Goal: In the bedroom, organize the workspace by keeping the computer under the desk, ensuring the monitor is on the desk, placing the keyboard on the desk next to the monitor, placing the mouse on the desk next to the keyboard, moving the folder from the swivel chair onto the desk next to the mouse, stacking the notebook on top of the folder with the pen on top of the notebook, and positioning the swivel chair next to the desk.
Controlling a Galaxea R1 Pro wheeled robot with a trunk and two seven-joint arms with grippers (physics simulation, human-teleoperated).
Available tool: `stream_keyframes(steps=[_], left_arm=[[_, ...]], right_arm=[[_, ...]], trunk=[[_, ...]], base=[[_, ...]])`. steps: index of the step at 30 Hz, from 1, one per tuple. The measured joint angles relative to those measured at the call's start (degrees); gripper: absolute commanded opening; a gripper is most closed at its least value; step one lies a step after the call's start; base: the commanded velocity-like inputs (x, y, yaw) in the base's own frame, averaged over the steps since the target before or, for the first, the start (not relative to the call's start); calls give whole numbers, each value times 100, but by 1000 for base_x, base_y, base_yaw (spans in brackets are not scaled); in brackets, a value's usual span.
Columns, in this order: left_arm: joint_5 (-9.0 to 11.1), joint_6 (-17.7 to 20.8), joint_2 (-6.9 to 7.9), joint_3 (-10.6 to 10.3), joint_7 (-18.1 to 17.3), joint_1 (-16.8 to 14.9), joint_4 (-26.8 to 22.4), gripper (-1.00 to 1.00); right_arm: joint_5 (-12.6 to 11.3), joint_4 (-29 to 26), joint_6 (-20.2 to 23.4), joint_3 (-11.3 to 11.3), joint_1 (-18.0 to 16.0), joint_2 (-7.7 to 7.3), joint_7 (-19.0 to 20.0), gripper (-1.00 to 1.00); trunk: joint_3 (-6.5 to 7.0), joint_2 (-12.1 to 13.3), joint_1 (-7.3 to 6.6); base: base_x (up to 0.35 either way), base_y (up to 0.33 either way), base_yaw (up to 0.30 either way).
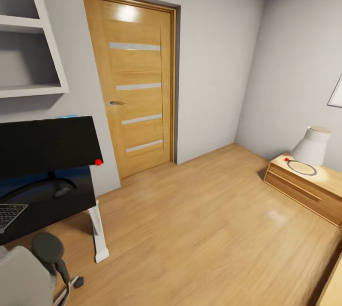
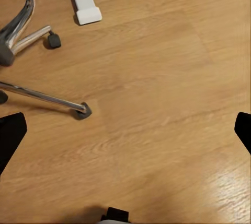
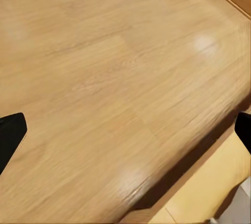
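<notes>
- In the head view the monitor (image 1: 45, 147) stood at the left edge of the frame on the black desk (image 1: 78, 196), its round base beside the small dark mouse (image 1: 62, 192).
- A corner of the keyboard (image 1: 10, 214) lay on the desk at the far left, near the mouse.
- The swivel chair (image 1: 28, 270) filled the lower left corner, just in front of the desk; its chrome base showed at the upper left of the left wrist view.
- A wooden door (image 1: 135, 82) stood closed in the upper middle, and a white lamp (image 1: 313, 145) sat on a low wooden cabinet (image 1: 304, 187) at the right.
- The left gripper (image 2: 125, 130) hung spread wide, empty, over bare wood floor (image 2: 157, 78).
- The right gripper (image 3: 125, 130) was likewise spread wide and empty above the floor.
</notes>
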Motion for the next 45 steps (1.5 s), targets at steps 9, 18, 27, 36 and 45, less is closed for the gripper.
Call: stream_keyframes(steps=[9,18,27,36,45], left_arm=[[-1,-1,0,-2,0,0,0,100],[-7,8,-1,-18,0,0,0,100],[-7,9,0,-16,0,0,0,100],[-6,25,7,-18,0,0,0,100],[-9,27,2,-25,0,0,0,100]], right_arm=[[0,0,0,0,0,-1,0,100],[-1,0,-1,0,0,0,0,100],[-1,0,-1,0,0,1,0,100],[-1,0,-1,0,0,0,0,100],[0,0,-1,1,0,8,0,100]], trunk=[[0,0,0],[0,0,0],[0,0,0],[0,0,0],[0,0,0]], base=[[334,99,-2],[335,8,0],[335,0,0],[335,0,0],[335,0,0]])
